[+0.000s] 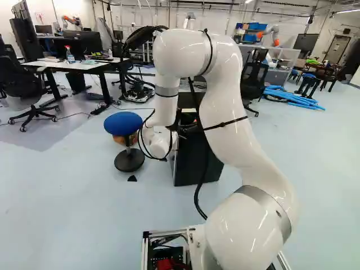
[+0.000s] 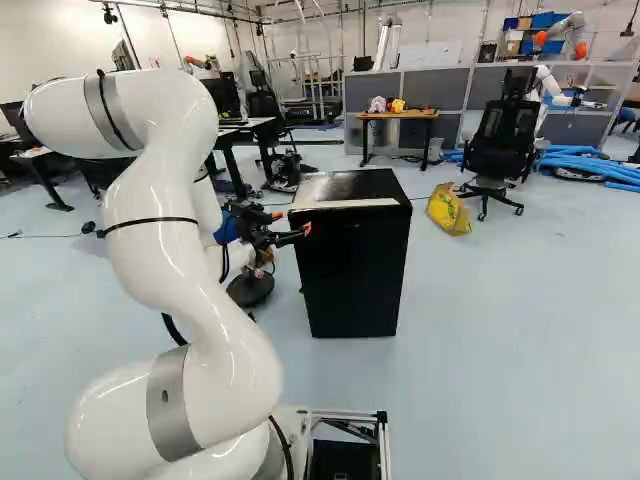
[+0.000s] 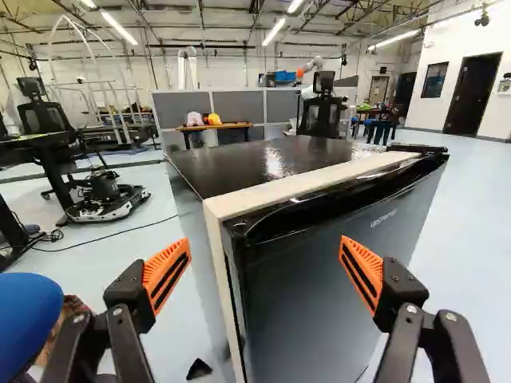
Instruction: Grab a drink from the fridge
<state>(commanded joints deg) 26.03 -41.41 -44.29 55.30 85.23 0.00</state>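
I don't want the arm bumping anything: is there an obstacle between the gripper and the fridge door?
Nothing visible stands between the open gripper and the fridge door, whose corner lies ahead. The blue stool is off to one side. The door looks shut, so it likely bars the way to any drink inside.

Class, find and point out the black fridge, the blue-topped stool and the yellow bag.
Black fridge (image 3: 327, 295), wrist view: its door.
Blue-topped stool (image 1: 123, 122), left base view: its seat.
Yellow bag (image 2: 448, 210), right base view: its side.
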